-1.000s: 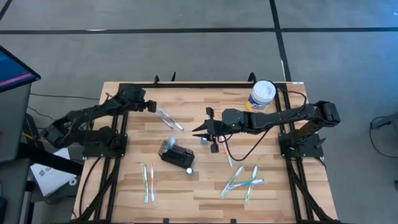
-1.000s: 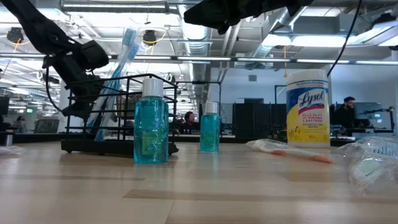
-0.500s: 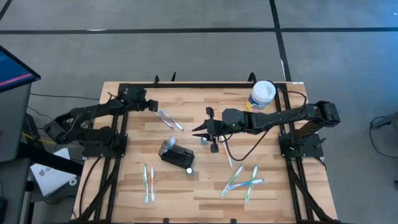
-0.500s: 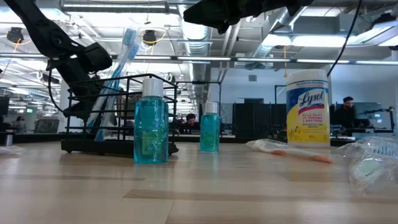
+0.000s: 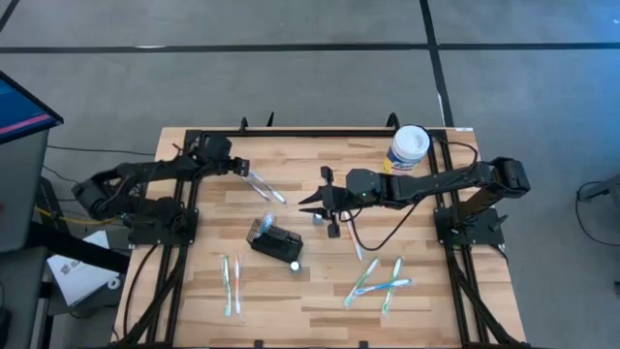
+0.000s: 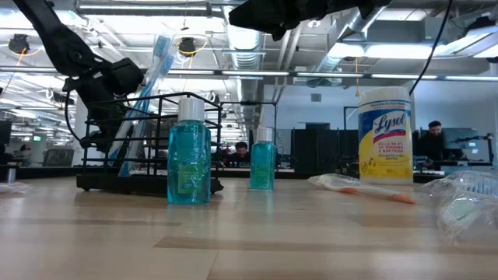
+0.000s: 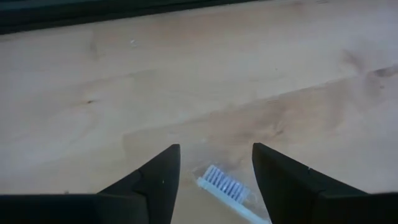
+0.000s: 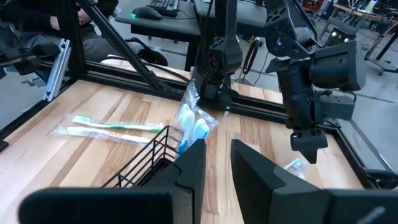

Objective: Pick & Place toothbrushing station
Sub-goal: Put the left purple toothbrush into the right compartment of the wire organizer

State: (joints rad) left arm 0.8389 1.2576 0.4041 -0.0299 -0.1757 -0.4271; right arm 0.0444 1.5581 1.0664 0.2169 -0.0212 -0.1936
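Toothbrushing station (image 5: 274,239): black wire rack, mid-table, below and left of the right gripper (image 5: 312,206), which hangs above the board, fingers a little apart, holding nothing visible. Its long axis runs slantwise across the planks. Blue toothbrush (image 6: 148,82) leans inside the rack. Two teal bottles (image 6: 189,152) stand beside it. Left gripper (image 5: 238,167), fingers spread, over a wrapped toothbrush (image 5: 262,184) near the table's far left. Yellow wipes canister (image 5: 408,147) at the far right corner. Packaged toothbrushes (image 5: 378,282) nearer front.

Left pincer (image 7: 214,167), fingers (image 7: 155,177) spread, above a toothbrush head (image 7: 222,185) on wooden table (image 7: 186,74).
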